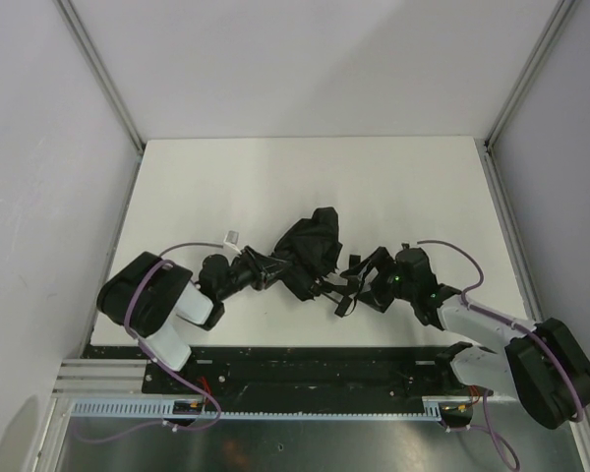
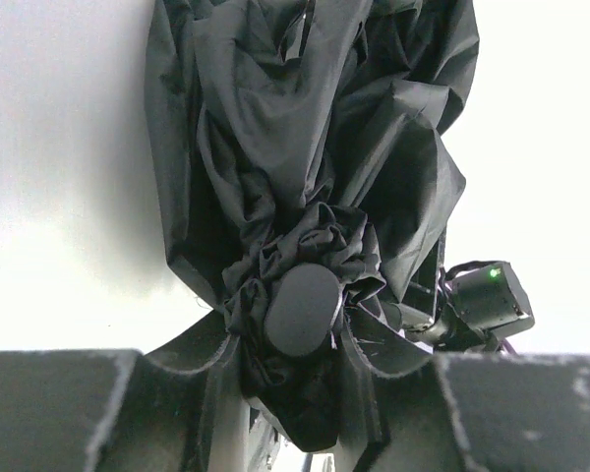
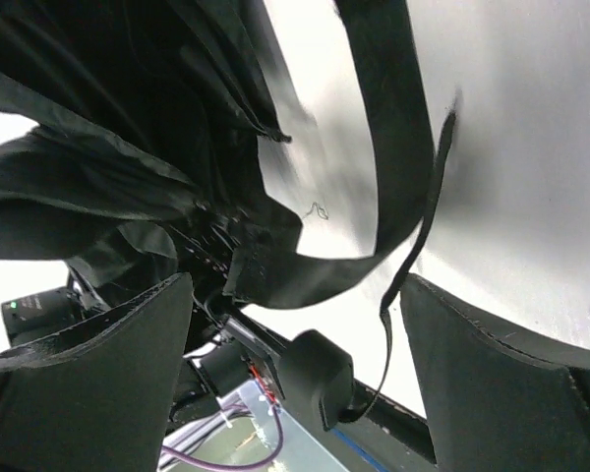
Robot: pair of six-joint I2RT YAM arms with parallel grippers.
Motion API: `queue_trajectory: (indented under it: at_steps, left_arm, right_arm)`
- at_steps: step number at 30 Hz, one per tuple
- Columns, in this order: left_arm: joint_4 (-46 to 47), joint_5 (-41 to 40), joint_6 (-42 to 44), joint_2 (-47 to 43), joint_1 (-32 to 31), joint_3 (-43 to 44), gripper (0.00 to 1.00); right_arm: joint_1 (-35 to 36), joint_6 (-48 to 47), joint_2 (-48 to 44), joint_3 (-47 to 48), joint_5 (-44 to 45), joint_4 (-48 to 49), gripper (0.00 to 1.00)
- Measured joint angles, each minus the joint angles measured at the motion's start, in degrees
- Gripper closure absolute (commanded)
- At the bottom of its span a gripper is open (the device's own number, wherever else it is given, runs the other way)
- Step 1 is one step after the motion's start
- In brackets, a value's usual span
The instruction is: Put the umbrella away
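The umbrella (image 1: pixel 310 254) lies collapsed and loosely bunched at the middle of the table (image 1: pixel 275 177), between both arms. The left gripper (image 1: pixel 261 269) is clamped on its gathered end, with fabric pressed either side of a rounded cap (image 2: pixel 300 310). The right gripper (image 1: pixel 352 287) stands wide and unloaded. The closure tab (image 3: pixel 393 147) and wrist cord (image 3: pixel 426 211) pass between its fingers, apparently without contact.

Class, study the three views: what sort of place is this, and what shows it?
Probably a robot test cell: a white table boxed in by plain white panels on metal posts, a black mounting rail at its near edge, and an umbrella laid out as a prop.
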Motion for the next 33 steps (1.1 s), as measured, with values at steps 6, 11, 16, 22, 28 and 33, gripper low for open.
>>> queue_trajectory:
  at_steps: [6,11,16,22,28,33]
  left_arm:
    - [1.03,0.00,0.11,-0.11,-0.90,-0.11,1.00]
    - [1.16,0.02,0.55,-1.25,-1.70,-0.11,1.00]
    - [1.20,0.24,1.92,-4.94,-1.90,-0.11,1.00]
    - [1.25,3.41,4.70,-9.62,-1.95,-0.09,1.00]
    - [1.27,7.80,8.00,-14.49,-1.95,0.52,1.00]
    - [1.27,12.81,9.27,-18.84,-2.01,0.76,1.00]
  right_arm:
    - [0.02,2.84,2.99,0.00,-0.09,2.73,0.17]
    - [1.27,5.68,7.23,0.00,-0.15,5.16,0.37]
    - [2.01,8.15,8.96,-0.50,-0.11,8.87,0.94]
    - [1.51,7.30,4.50,-2.03,1.46,9.33,1.00]
    - [-3.23,-0.11,-7.78,-2.03,2.01,6.01,1.00]
    - [-7.23,-3.96,-9.90,-1.62,0.46,5.86,1.00]
